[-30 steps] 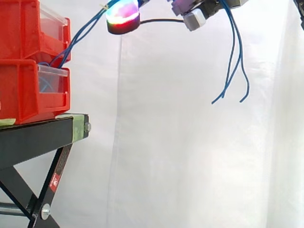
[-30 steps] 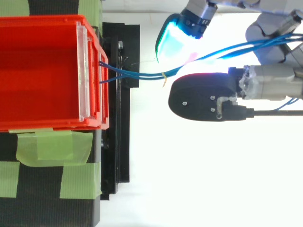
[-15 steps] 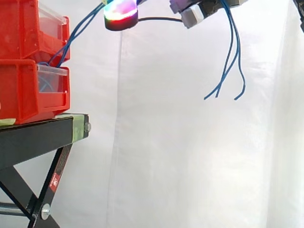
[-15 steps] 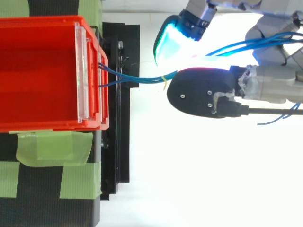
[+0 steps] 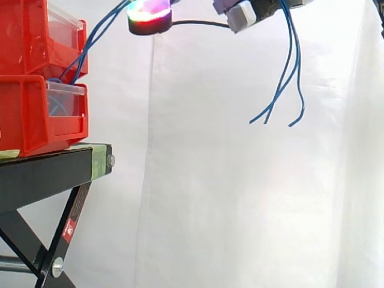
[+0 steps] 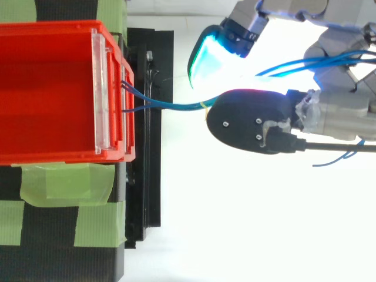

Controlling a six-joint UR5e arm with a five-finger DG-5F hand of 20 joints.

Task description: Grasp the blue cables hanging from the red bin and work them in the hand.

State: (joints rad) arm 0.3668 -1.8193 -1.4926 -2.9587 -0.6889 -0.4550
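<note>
Several thin blue cables come out of the front of the lower red bin and rise to my hand at the top of the side view. The hand is shut on the cables. They pass between a cyan-glowing fingertip and a black-backed fingertip. Behind the hand the free cable ends hang down loosely in the air. In the side view one glowing pad sits just right of the bins, level with the upper bin.
A second red bin is stacked on the lower one, both with clear front plates. They rest on a black stand with green tape. A white curtain hangs behind.
The hand has shifted slightly left toward the bins and a little up. The hanging cable ends have swung left with it.
</note>
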